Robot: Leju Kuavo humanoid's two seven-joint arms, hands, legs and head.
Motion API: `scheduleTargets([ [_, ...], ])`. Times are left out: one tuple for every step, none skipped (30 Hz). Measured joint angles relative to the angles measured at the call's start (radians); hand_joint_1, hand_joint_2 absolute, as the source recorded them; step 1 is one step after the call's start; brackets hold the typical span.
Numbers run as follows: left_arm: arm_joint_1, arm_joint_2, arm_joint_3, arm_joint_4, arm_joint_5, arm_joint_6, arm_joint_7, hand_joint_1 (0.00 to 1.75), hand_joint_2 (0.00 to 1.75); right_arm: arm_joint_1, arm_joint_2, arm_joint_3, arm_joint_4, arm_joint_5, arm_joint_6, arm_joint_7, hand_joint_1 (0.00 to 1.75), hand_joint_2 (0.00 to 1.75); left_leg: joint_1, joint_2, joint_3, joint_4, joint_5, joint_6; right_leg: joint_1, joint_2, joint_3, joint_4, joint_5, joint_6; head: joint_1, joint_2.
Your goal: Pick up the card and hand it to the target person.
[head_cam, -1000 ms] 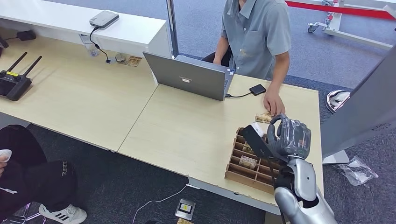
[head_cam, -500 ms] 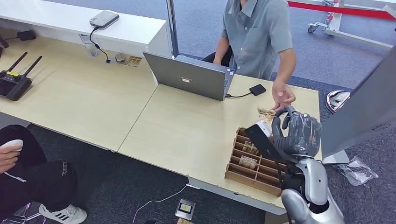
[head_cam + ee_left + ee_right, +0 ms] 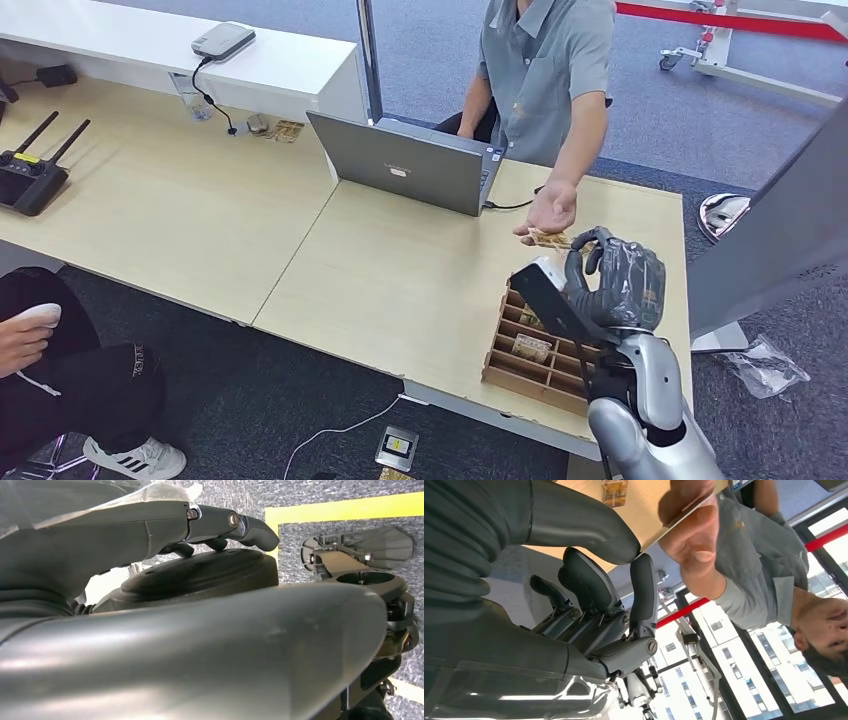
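Right hand (image 3: 618,285) raised over desk (image 3: 400,280), pinching card (image 3: 684,512) between thumb and finger | person's open hand (image 3: 548,212) just beyond, touching card's far end | left hand (image 3: 220,522) empty, fingers together

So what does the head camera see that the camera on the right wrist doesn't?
Only the head view takes in the whole scene: the laptop, the wooden tray of compartments and the black box with antennas.

Only the right wrist view shows the card edge-on, pinched between thumb and finger and reaching the person's fingers, with big windows behind.

Both show the right hand, the person's hand stretched toward it, and the wooden desk.
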State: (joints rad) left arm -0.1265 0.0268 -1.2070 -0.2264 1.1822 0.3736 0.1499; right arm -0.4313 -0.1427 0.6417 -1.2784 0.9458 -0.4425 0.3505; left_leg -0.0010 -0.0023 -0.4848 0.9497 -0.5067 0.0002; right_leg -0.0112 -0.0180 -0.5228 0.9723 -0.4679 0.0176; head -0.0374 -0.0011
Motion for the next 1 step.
scheduleTargets([
  [0.0, 0.0, 0.0, 0.0, -0.001, -0.002, 0.0, 0.0, 0.0, 0.0, 0.0, 0.001, 0.003, 0.002, -0.001, 0.002, 1.62, 1.75, 0.0, 0.0, 0.0, 0.0, 0.0, 0.0, 0.0, 0.0, 0.0, 0.0, 0.0, 0.0, 0.0, 0.0],
])
